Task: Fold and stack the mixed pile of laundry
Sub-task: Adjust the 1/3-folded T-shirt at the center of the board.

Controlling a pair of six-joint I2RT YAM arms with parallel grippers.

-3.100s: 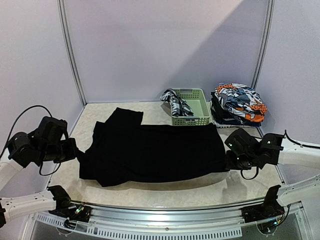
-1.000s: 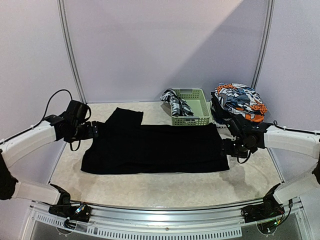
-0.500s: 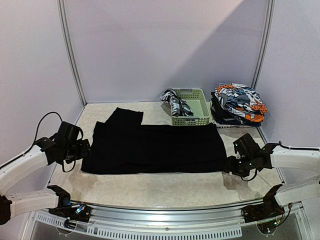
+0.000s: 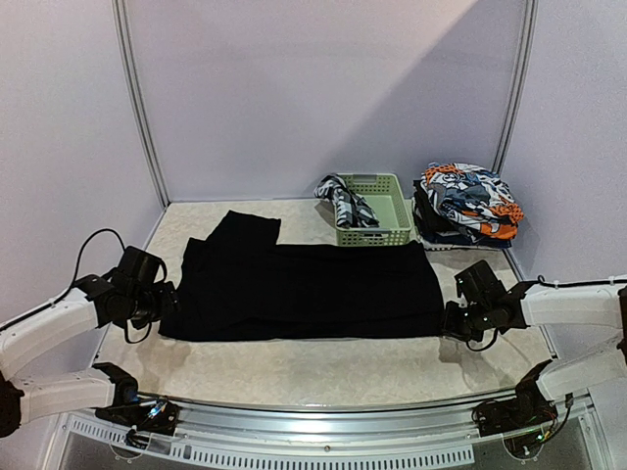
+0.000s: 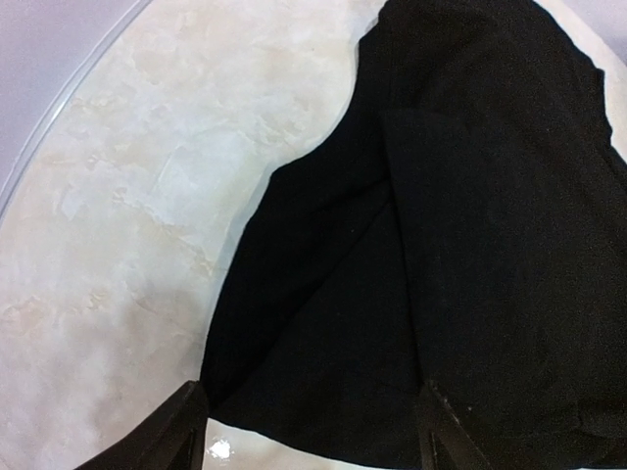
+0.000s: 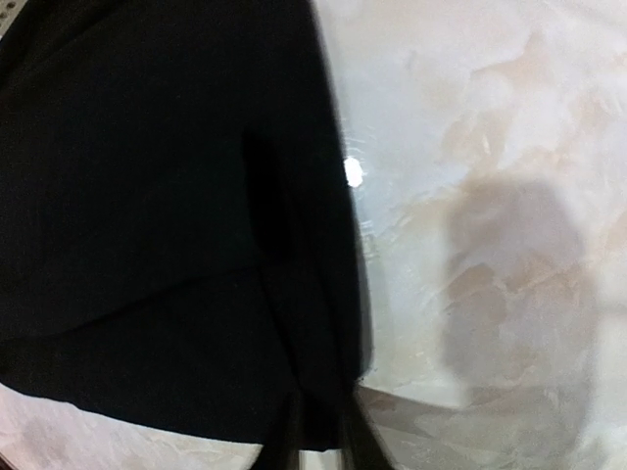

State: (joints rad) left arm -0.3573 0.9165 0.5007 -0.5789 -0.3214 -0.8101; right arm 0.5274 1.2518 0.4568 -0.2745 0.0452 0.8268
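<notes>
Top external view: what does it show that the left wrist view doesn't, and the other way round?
Only the top view shows the green basket, the checked shirt at its rim and the printed pile. Only the wrist view shows the left gripper open, its fingers straddling a corner of the black cloth. Both show that cloth on the marbled table.

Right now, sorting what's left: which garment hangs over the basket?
The black-and-white garment, draped over the green basket rim; the black cloth lies flat, the printed pieces sit heaped.
</notes>
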